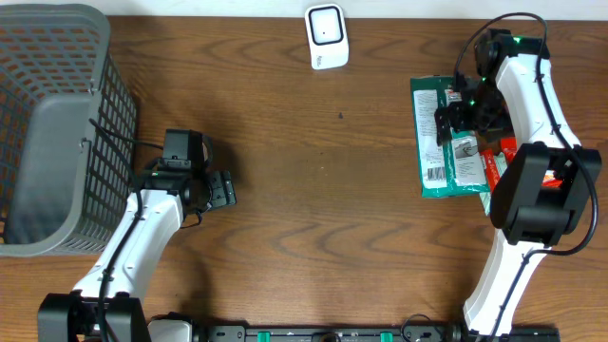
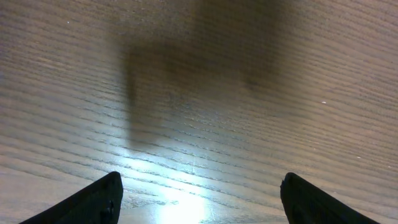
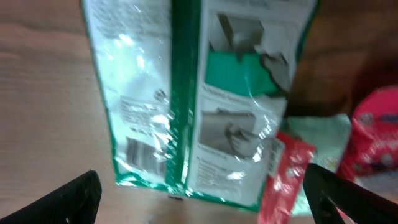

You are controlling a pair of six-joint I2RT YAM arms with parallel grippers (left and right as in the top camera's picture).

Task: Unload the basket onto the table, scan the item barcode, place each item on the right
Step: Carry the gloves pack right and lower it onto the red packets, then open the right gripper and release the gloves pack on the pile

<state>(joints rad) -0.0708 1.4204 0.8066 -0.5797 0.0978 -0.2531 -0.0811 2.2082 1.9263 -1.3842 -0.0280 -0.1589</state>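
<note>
A: Overhead: seeing green pack lying flat on table, right side, well apart from white scanner at far edge. Right gripper hanging over its upper half. Left gripper sitting near grey basket.
B: Left wrist?
A: Showing left fingers spread wide, gripping nothing, bare wood beneath.
B: Right wrist?
A: Showing right fingers spread wide too, clamping nothing. Looking down on pack, barcode facing up, red packet touching its corner.
</note>
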